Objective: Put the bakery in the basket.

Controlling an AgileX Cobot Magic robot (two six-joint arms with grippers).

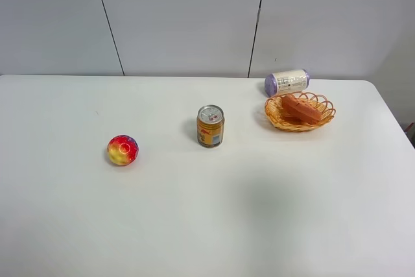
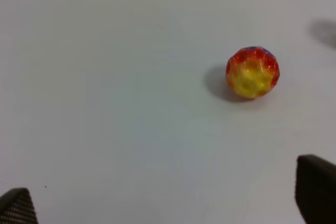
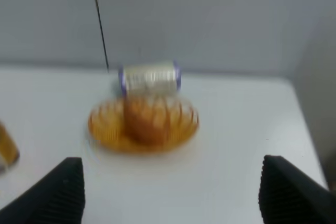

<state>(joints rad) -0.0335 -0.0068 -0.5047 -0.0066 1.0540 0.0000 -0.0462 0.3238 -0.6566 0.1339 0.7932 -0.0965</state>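
A: Where's the orange-brown wedge-shaped toy pastry (image 1: 301,108)?

B: Lying inside the shallow orange-tan woven wicker basket (image 1: 323,115), just in front of the white-and-purple cylinder (image 1: 287,82).

A: The grippers?

B: Left gripper (image 2: 167,203) spread wide, empty; right gripper (image 3: 170,192) likewise, though its view is blurred.

Rainbow ball (image 1: 122,150), upright can (image 1: 211,126), lying white-and-purple cylinder (image 1: 287,82) on table (image 1: 214,212)

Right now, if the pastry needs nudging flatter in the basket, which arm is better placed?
Right. Its open fingers face the basket with the bakery inside. The left wrist view shows only the ball.
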